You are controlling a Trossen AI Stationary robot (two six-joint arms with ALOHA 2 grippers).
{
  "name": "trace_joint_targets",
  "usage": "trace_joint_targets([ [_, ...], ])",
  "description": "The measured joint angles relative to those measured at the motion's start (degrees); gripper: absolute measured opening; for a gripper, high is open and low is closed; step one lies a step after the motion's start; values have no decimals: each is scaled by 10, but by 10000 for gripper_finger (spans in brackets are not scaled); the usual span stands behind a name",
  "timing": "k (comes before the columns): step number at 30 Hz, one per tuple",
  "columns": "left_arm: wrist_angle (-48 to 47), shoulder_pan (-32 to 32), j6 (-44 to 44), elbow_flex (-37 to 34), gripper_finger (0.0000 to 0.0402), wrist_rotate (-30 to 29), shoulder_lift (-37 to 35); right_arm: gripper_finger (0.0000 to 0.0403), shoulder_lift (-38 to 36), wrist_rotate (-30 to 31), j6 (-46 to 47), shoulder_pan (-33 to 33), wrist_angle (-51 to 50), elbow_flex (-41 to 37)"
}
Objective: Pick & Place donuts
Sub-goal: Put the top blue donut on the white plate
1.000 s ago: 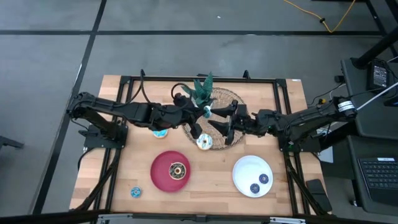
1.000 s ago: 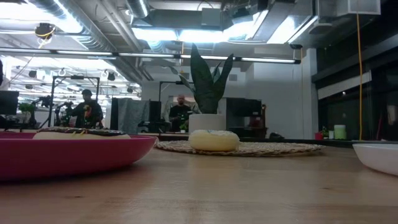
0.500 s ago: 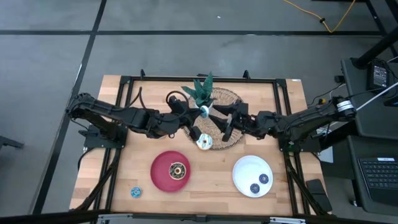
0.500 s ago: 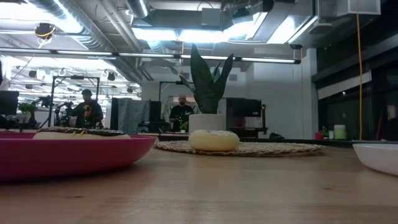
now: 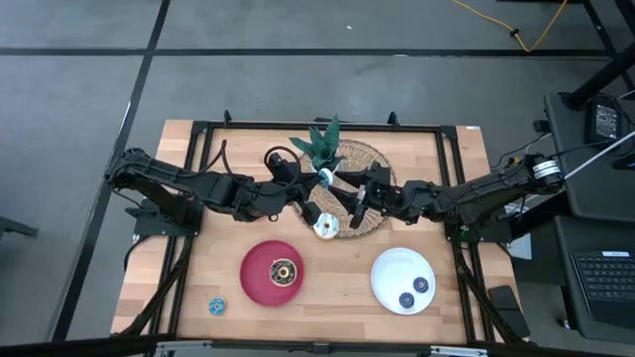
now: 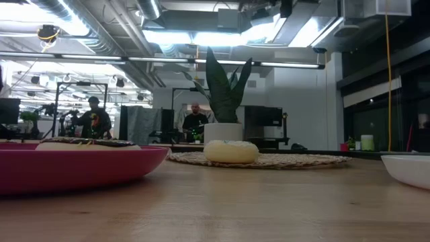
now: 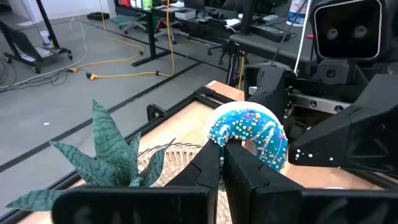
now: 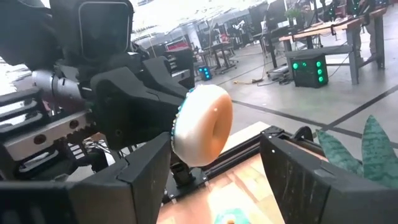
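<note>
The left end effector (image 5: 319, 184) is closed tight on the blue donut (image 7: 249, 135) and holds it up in the air above the mat (image 5: 369, 157), just beside the plant (image 5: 319, 142). The ring stands on its edge, its sprinkled face toward the left wrist camera and its pale underside toward the right one, probably so that the other arm can take it.

The right end effector (image 5: 363, 205) faces it very near, its fingers (image 8: 140, 180) spread wide on both sides of the donut, not yet touching it and holding nothing.

Just below both end effectors, a white donut (image 5: 325, 228) lies on the mat's edge. Farther down, the red plate (image 5: 257, 278) holds a brown donut (image 5: 284, 272). The white plate (image 5: 390, 271) holds two small blue donuts (image 5: 413, 292). One small blue ring (image 5: 215, 306) lies alone on the table (image 5: 337, 297).
</note>
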Motion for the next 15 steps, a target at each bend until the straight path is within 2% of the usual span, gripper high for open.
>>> trace_joint_targets([
  [15, 0, 0, 8, 0, 8, -4, 0, 203, 0, -2, 16, 0, 18, 0],
])
